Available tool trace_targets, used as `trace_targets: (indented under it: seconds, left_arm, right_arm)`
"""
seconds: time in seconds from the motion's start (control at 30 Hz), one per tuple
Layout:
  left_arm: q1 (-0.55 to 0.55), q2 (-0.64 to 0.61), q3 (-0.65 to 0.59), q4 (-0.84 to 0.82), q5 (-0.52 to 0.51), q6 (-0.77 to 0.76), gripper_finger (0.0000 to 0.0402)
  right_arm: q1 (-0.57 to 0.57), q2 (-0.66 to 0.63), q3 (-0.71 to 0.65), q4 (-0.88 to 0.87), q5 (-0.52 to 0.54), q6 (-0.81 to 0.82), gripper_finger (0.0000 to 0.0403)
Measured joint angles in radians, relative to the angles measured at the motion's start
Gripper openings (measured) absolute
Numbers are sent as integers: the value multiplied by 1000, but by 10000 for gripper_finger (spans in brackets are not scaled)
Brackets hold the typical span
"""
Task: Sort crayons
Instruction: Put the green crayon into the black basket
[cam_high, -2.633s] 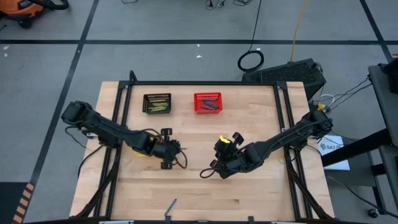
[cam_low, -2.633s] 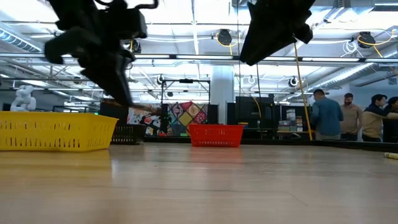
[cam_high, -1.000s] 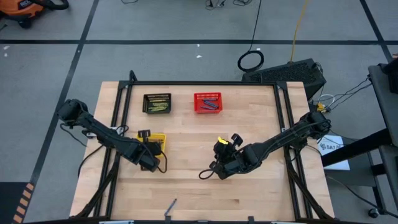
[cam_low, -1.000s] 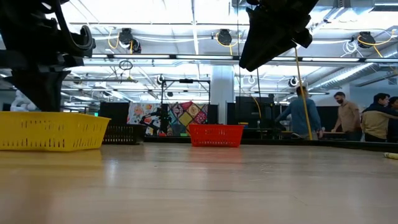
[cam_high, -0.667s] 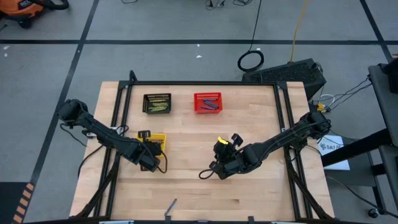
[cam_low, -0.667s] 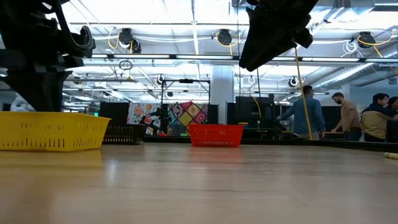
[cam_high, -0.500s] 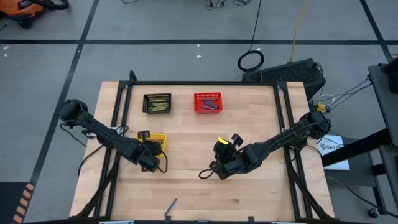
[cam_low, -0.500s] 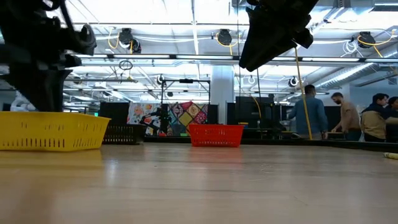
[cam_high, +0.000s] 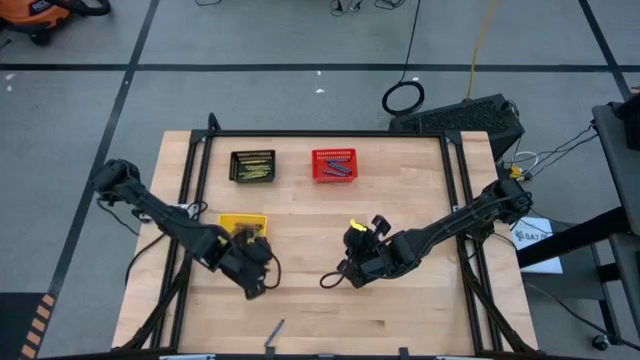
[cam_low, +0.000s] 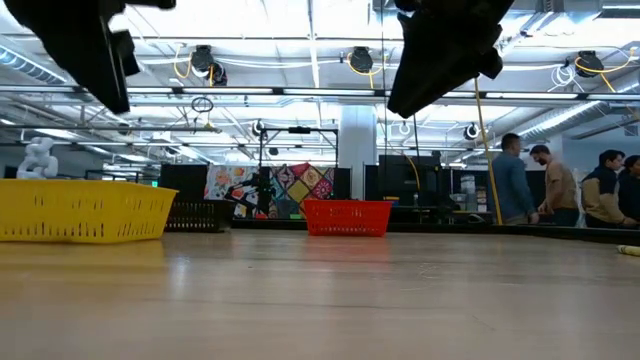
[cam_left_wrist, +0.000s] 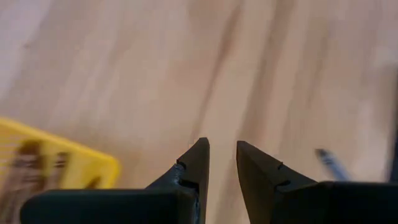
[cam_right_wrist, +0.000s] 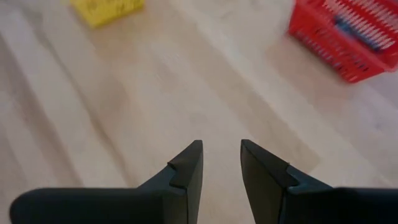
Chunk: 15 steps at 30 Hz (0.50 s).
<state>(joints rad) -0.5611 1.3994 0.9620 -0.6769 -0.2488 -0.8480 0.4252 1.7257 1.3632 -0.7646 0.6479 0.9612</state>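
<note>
One grey-blue crayon (cam_high: 275, 329) lies alone near the table's front edge; it also shows in the left wrist view (cam_left_wrist: 329, 163). The black basket (cam_high: 252, 166) holds yellow-green crayons, the red basket (cam_high: 334, 165) holds blue ones, and the yellow basket (cam_high: 243, 223) holds brown ones (cam_left_wrist: 30, 163). My left gripper (cam_high: 260, 283) hangs open and empty just nearer than the yellow basket, above bare wood (cam_left_wrist: 222, 149). My right gripper (cam_high: 350, 252) hovers open and empty over the table's middle (cam_right_wrist: 221, 149).
Black and red baskets stand side by side at the table's far edge, the yellow one mid-left (cam_low: 85, 212). Bare wood lies between the two grippers and along the front edge. People stand in the room beyond the table (cam_low: 560, 190).
My left gripper has risen from the yellow basket and swung toward the table's near edge and a little right, turning as it went. The baskets and the lone crayon have not moved. My right arm has kept still.
</note>
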Motion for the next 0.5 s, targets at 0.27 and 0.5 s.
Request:
trace_targets:
  seconds: [0.27,0.5]
  left_arm:
    - [-61,0,5,68,13,-78,80]
    - [-137,0,5,80,13,-123,80]
  right_arm:
    - [-36,0,0,-176,-126,81,96]
    - [-29,-5,-1,-589,-165,585,96]
